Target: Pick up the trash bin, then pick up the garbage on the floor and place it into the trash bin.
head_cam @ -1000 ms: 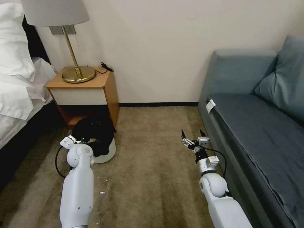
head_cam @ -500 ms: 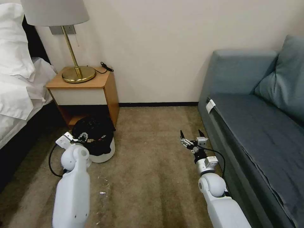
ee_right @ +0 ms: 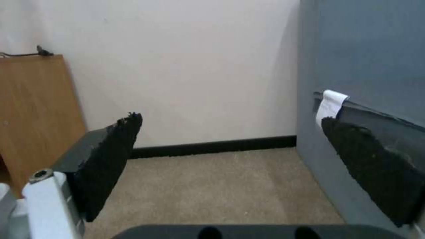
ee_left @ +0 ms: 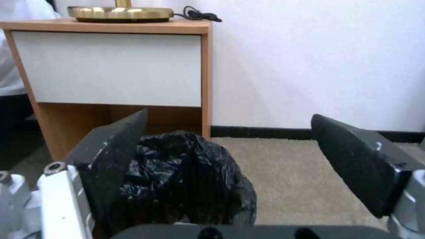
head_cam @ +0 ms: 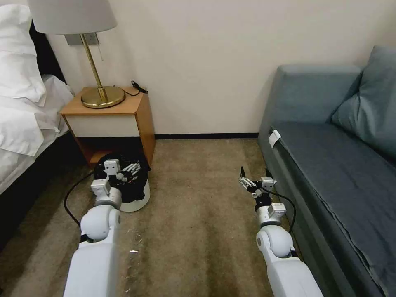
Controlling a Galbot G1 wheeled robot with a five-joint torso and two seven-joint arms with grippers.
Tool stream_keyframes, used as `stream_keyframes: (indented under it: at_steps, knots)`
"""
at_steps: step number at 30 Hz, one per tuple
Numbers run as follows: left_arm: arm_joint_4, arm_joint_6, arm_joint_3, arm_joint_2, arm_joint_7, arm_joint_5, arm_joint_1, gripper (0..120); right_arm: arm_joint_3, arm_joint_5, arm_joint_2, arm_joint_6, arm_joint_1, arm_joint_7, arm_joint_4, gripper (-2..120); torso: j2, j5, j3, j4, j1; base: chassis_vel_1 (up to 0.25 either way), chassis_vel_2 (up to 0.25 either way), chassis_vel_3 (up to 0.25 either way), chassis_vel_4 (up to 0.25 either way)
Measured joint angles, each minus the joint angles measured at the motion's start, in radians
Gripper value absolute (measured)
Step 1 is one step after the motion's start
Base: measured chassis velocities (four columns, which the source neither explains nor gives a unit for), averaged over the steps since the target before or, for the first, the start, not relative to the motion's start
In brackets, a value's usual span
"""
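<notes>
Black crinkled plastic is seen bulging over the rim of the trash bin (head_cam: 138, 198), a small white round bin set on the beige carpet (head_cam: 198, 231) just in front of the wooden nightstand (head_cam: 123, 111) and beside the bed (head_cam: 24, 123). The left gripper (head_cam: 123, 169) is held directly over the bag with its jaws spread wide, one finger (ee_left: 111, 156) seen against the black liner (ee_left: 190, 179). The right gripper (head_cam: 256, 175) is held above bare carpet near the grey-blue sofa (head_cam: 330, 156), jaws likewise spread wide and nothing gripped.
</notes>
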Motion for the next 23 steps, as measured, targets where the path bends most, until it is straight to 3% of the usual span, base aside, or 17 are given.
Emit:
stream_keyframes:
  at_steps: [7, 23]
  knots:
    - [0.005, -0.042, 0.026, -0.014, 0.015, 0.017, 0.041, 100, 0.004, -0.023, 0.013, 0.000, -0.004, 0.008, 0.010, 100, 0.000, -0.0001, 0.000, 0.0001, 0.000, 0.000, 0.000, 0.000, 0.000]
    - [0.000, -0.045, 0.011, -0.007, 0.032, 0.015, 0.045, 100, 0.010, -0.054, 0.023, 0.001, 0.021, 0.011, -0.017, 100, 0.000, -0.0001, 0.000, 0.0001, 0.000, 0.000, 0.000, 0.000, 0.000]
